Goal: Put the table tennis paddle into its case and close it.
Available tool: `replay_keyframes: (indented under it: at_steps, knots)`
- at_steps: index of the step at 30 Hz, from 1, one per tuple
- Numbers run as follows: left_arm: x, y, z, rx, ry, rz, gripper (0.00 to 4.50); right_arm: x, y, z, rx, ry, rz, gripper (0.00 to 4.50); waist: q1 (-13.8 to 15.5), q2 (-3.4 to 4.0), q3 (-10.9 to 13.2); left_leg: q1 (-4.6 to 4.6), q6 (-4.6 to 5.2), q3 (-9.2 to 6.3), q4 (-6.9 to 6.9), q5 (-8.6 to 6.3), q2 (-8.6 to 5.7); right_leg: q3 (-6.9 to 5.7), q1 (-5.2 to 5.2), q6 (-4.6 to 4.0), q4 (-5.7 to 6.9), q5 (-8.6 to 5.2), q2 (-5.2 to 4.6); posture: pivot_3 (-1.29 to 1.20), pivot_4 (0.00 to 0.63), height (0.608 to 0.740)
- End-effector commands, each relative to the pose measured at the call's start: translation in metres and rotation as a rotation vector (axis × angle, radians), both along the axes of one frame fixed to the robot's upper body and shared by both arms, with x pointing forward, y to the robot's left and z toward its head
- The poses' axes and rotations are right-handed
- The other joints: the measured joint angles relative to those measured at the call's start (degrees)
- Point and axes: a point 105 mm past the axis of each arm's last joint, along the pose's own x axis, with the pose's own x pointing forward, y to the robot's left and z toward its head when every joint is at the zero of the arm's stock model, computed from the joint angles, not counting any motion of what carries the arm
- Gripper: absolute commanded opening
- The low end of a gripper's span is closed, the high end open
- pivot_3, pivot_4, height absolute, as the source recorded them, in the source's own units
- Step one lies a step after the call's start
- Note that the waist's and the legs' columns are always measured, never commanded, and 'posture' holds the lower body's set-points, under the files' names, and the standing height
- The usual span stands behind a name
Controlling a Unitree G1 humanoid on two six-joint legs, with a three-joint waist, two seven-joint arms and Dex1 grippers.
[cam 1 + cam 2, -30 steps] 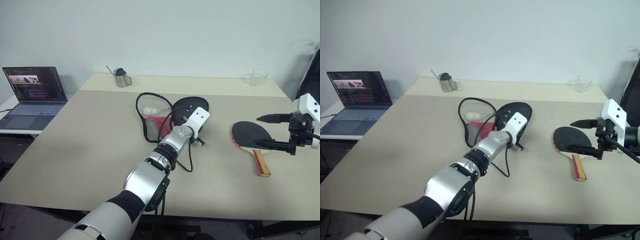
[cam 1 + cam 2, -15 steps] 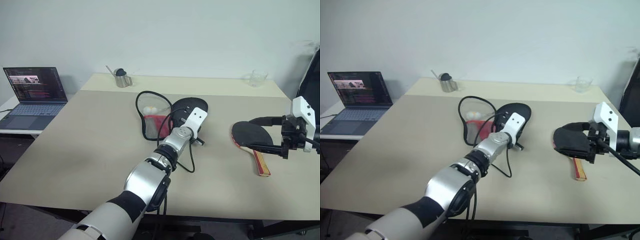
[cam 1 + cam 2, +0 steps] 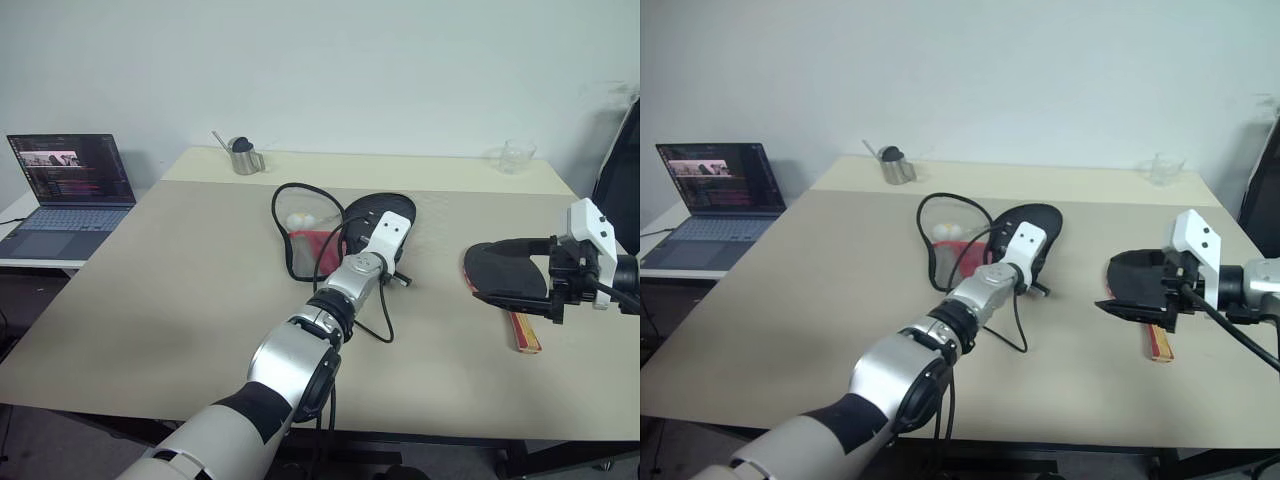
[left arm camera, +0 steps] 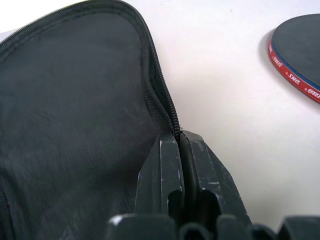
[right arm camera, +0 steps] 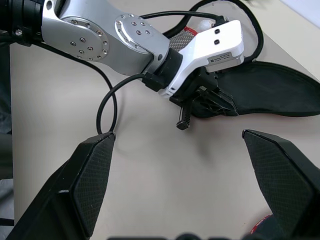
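Black fabric of the soft, paddle-shaped zip case (image 4: 75, 125) lay opened on the beige tabletop (image 3: 180, 300), its zipper edge pinched between the closed fingers of the left pincer (image 4: 179, 150). Well to that pincer's right, the right pincer (image 3: 515, 272) hovered spread wide over the round black-rubber, wooden-handled paddle (image 3: 520, 325).

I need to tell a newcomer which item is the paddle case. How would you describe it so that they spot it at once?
On the beige table, look near the middle, where the left end effector is shut on a flat black fabric pouch. That is the case: soft, lying open, with a red patch and a black zipper edge looping beside it, unlike the rigid paddle with a wooden handle to its right.
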Motion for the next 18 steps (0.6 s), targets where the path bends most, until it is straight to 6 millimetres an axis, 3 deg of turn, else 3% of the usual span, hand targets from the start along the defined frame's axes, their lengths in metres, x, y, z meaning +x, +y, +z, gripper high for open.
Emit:
replay_keyframes:
  at_steps: [1, 9, 16, 18]
  knots:
    - [-0.074, -0.111, -0.004, -0.09, 0.052, -0.288, 0.02, -0.004, 0.003, 0.007, -0.004, -0.031, 0.013, 4.5, 0.0, 0.0, 0.0, 0.0, 0.0, 0.0, 0.0, 0.0, 0.0, -0.01, 0.0, 0.0, 0.0, 0.0, 0.0, 0.0, 0.15, 0.74]
    - [-0.089, -0.124, -0.009, -0.091, 0.068, -0.34, 0.02, -0.006, 0.006, 0.009, -0.002, -0.031, 0.012, 4.5, 0.0, 0.0, 0.0, 0.0, 0.0, 0.0, 0.01, 0.0, 0.0, 0.0, 0.0, 0.0, 0.02, 0.0, 0.0, 0.0, 0.15, 0.74]
    - [-0.094, -0.123, -0.026, -0.018, 0.097, -0.321, 0.02, -0.007, 0.007, 0.009, 0.002, -0.032, 0.007, 4.5, 0.0, 0.0, 0.0, 0.0, 0.0, 0.0, 0.02, 0.0, 0.0, 0.01, 0.0, 0.0, 0.03, 0.0, 0.0, 0.0, 0.15, 0.74]
    - [-0.094, -0.122, -0.027, -0.016, 0.09, -0.319, 0.5, -0.006, 0.008, 0.009, 0.004, -0.033, 0.009, 4.5, 0.0, 0.0, 0.0, 0.0, 0.0, -0.01, 0.02, 0.0, 0.0, 0.01, 0.0, 0.0, 0.04, 0.0, 0.0, 0.0, 0.15, 0.74]
